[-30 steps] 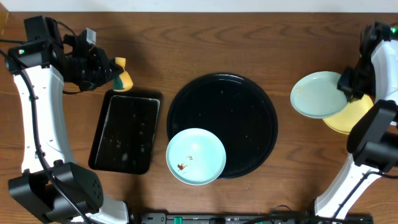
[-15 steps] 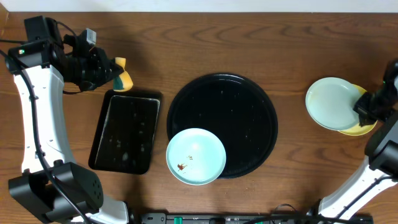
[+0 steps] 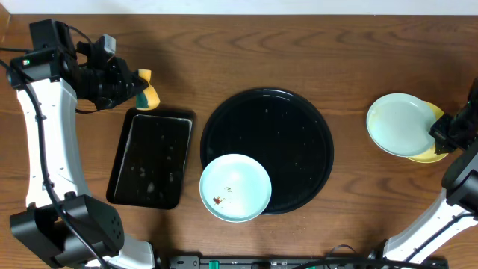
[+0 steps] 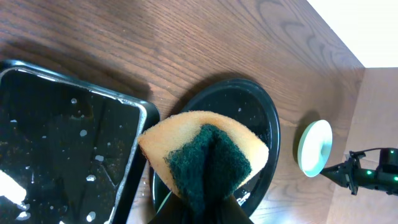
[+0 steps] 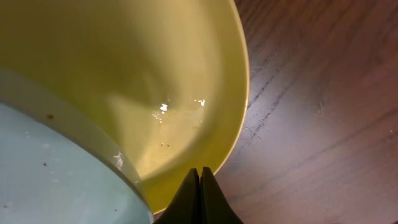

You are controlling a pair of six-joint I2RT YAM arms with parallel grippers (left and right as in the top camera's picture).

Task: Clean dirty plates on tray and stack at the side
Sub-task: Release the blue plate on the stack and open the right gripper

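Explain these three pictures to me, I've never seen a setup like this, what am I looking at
These are two robot arms at a wooden table, each ending in a two-finger gripper. The wide picture looks straight down from above. The other two come from small cameras on the wrists, so each shows its own fingers up close. On the table lie a round black tray, a smaller rectangular tray with water drops, and a turquoise plate with brown smears, partly over the round tray's rim. At the right a second turquoise plate sits on a yellow plate. The left gripper pinches a yellow and green sponge. The right gripper is closed at the yellow plate's edge; whether it grips it is unclear.
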